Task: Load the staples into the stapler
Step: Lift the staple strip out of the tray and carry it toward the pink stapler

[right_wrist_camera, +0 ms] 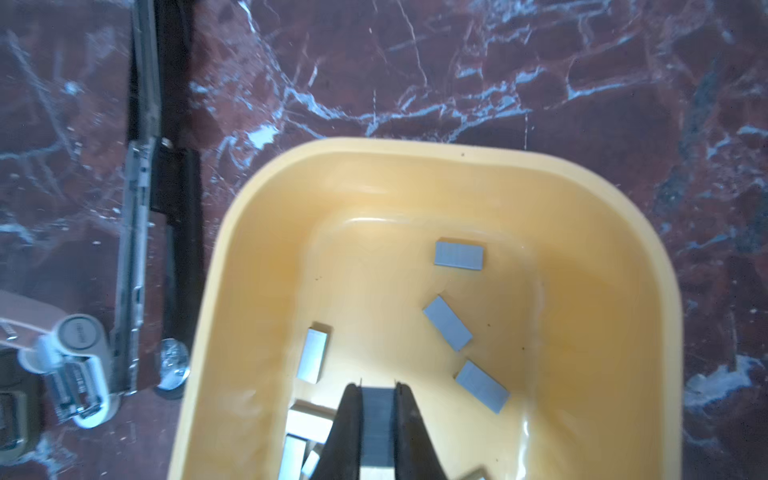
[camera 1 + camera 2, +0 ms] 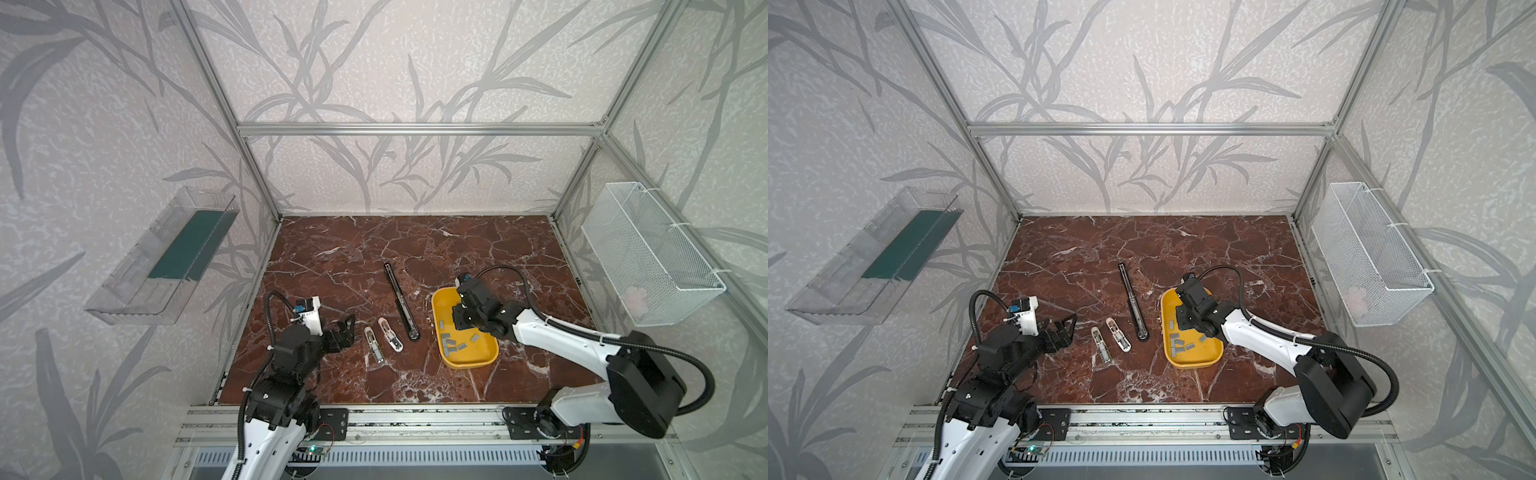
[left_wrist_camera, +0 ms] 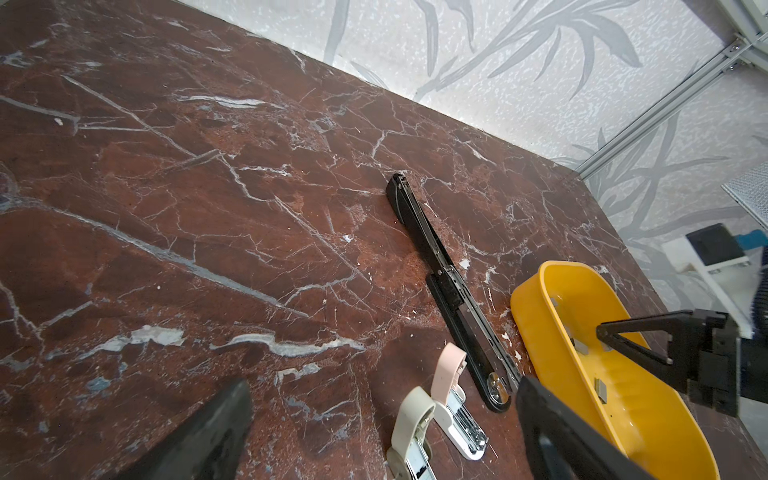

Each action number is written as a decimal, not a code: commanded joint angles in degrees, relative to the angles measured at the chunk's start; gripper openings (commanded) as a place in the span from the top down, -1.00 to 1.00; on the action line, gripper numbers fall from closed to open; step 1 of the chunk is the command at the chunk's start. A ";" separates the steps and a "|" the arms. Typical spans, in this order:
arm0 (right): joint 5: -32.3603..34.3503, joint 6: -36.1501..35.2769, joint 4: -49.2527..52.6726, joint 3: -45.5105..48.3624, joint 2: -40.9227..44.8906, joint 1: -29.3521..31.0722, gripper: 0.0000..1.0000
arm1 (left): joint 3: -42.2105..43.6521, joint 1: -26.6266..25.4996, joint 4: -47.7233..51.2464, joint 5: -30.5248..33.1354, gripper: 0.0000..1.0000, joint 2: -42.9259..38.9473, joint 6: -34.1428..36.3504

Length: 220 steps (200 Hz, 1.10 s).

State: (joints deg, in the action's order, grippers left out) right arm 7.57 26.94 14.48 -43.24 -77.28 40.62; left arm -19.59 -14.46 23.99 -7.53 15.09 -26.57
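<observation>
Staples (image 1: pixel 377 419) pinched in right tool (image 1: pixel 377 388), within rim of yellow tray (image 1: pixel 415 145).

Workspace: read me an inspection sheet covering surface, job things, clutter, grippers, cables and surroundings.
Surface: red-brown marble table with white veins.
Job's things: loose staples in the yellow tray; two small staplers and a long black stapler lie opened to its left in both top views.
Clutter: nothing seen.
Grippers: right gripper in the tray, fingers shut on one staple strip; left gripper open, holding nothing, beside the small staplers.
Cables: black hoses arch over both arms, apparently clear of the table things.
Surroundings: clear bin on the left wall, white mesh basket on the right wall.
</observation>
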 commanded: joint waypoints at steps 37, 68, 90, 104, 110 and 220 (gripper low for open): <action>-2.28 0.76 -5.42 1.90 6.76 6.84 0.83 | 0.94 -0.04 -0.19 0.73 -0.98 0.50 -0.43; 0.12 1.14 -9.36 3.33 9.66 13.31 0.83 | 0.94 -0.06 -0.21 0.81 -0.98 0.57 -0.46; 4.19 1.28 -10.58 3.36 10.08 19.59 0.83 | 1.03 -0.07 -0.02 0.89 -0.98 0.22 -0.49; 7.02 1.47 -11.65 3.39 9.66 23.31 0.83 | 1.13 -0.05 -0.09 0.82 -0.98 -0.13 -0.49; 7.61 1.38 -12.36 3.29 9.27 24.56 0.83 | 1.09 -0.04 -0.12 0.85 -0.98 -0.24 -0.50; 16.60 -1.35 -22.50 1.36 -0.77 38.06 0.90 | 1.37 -0.07 -1.79 -2.27 -0.98 1.05 -0.05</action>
State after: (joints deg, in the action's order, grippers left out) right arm 21.15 26.87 -3.90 -40.60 -75.18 76.62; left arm -18.96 -14.50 23.55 -8.51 15.09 -26.57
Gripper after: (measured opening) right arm 0.140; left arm 0.991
